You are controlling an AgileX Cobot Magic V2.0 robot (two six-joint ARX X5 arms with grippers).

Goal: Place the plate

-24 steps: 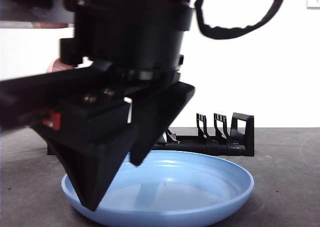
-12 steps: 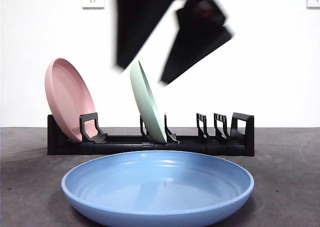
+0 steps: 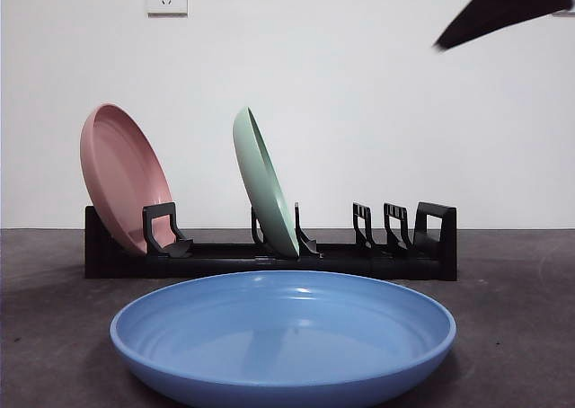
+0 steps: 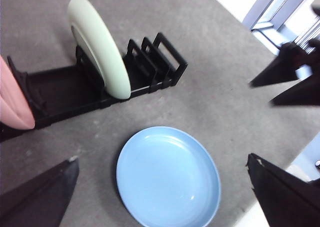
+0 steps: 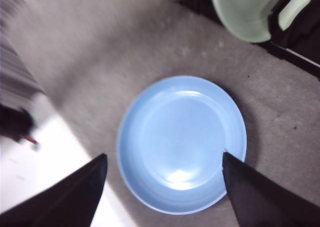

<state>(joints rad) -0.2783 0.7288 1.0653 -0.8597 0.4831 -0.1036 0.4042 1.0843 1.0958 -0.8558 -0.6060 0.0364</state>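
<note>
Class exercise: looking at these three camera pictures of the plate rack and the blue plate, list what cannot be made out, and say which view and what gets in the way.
- Pink plate: cut off by the edge in both wrist views.
- Black rack: mostly cut off in the right wrist view.
- Green plate: front view shows it nearly edge-on.
- Blue plate: its underside is cut by the front view's bottom edge.
- End effector at the front view's top corner: blurred and cropped, so which arm's is unclear.
</note>
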